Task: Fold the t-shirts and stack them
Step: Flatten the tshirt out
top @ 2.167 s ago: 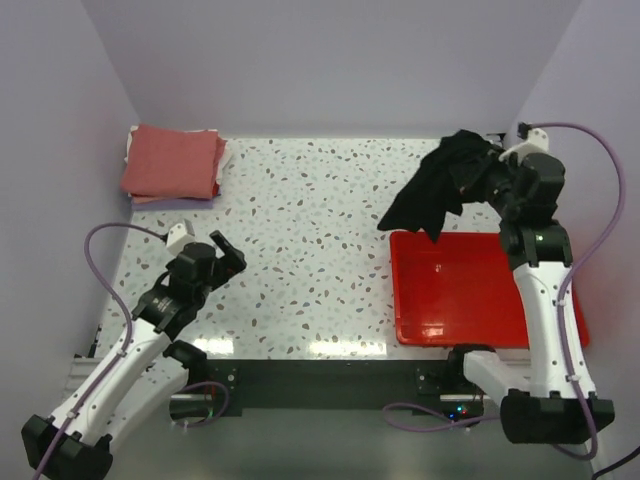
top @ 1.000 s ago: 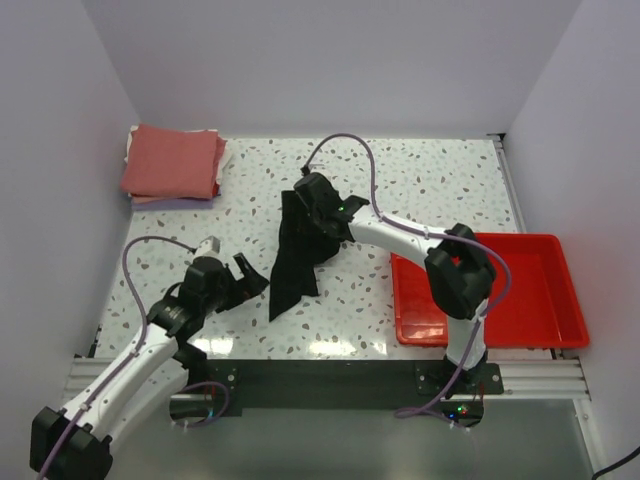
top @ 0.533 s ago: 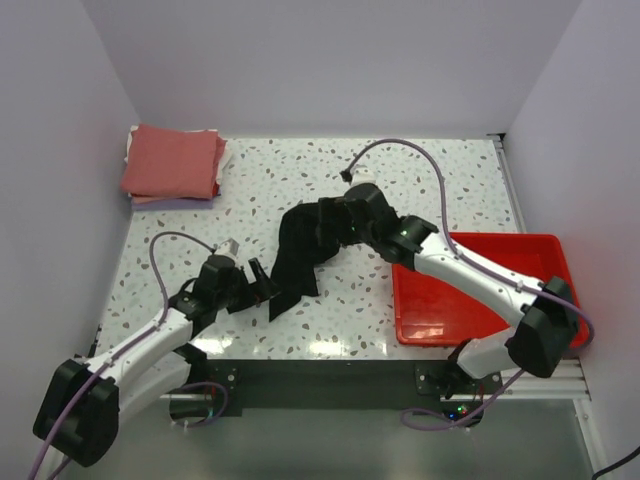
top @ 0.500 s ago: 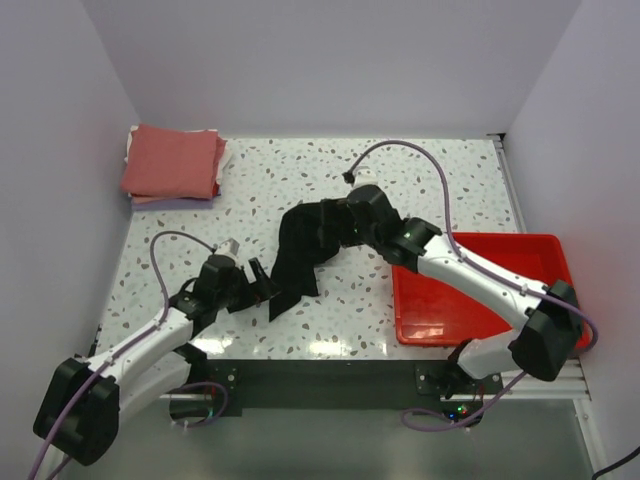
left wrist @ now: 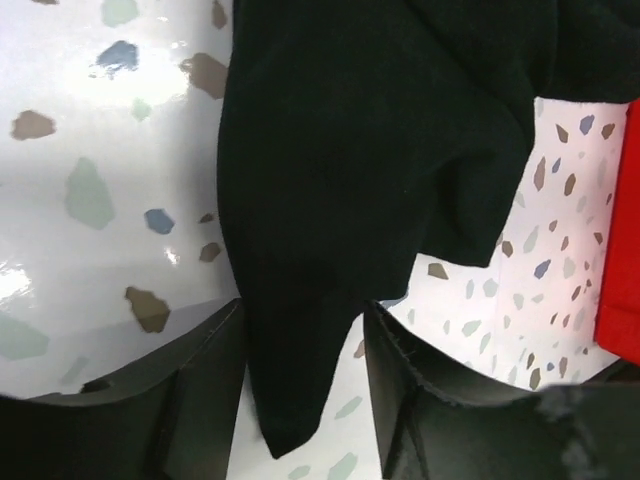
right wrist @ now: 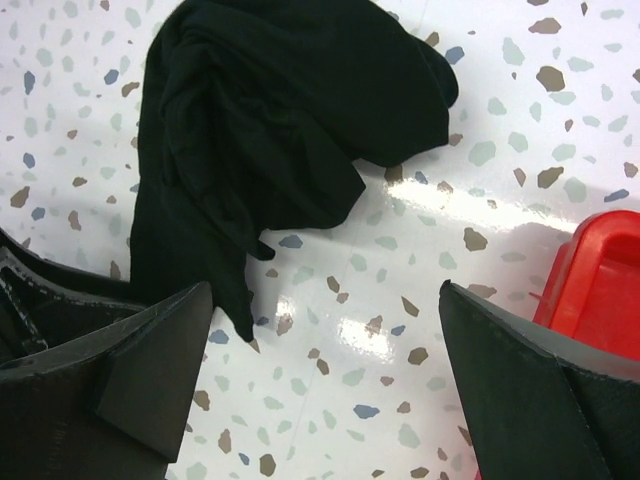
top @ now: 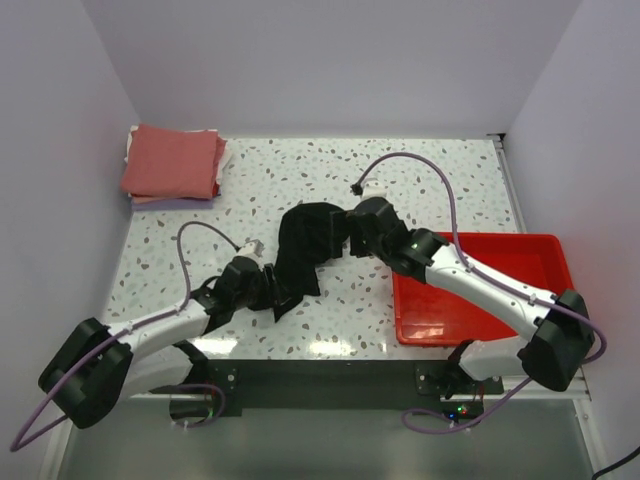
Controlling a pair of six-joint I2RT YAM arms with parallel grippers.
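Note:
A large black t-shirt (top: 305, 245) lies crumpled in the middle of the speckled table. Its near corner (left wrist: 300, 400) hangs between the fingers of my left gripper (left wrist: 305, 335), which is low at the shirt's near-left end (top: 272, 290). The left finger (left wrist: 200, 390) touches the cloth, and a strip of table shows beside the right one. My right gripper (right wrist: 330, 380) is wide open over bare table, just right of the black t-shirt (right wrist: 270, 120), holding nothing. Folded salmon-red t-shirts (top: 172, 162) are stacked at the back left, with paler edges showing under them.
A red plastic tray (top: 480, 290) sits at the near right, under my right forearm; its corner shows in the right wrist view (right wrist: 600, 280). Walls close in the table at the left, back and right.
My right gripper laid the black t-shirt on the table, let go and drew back to the right. My left arm reached to the shirt's near corner and its jaws narrowed around it.

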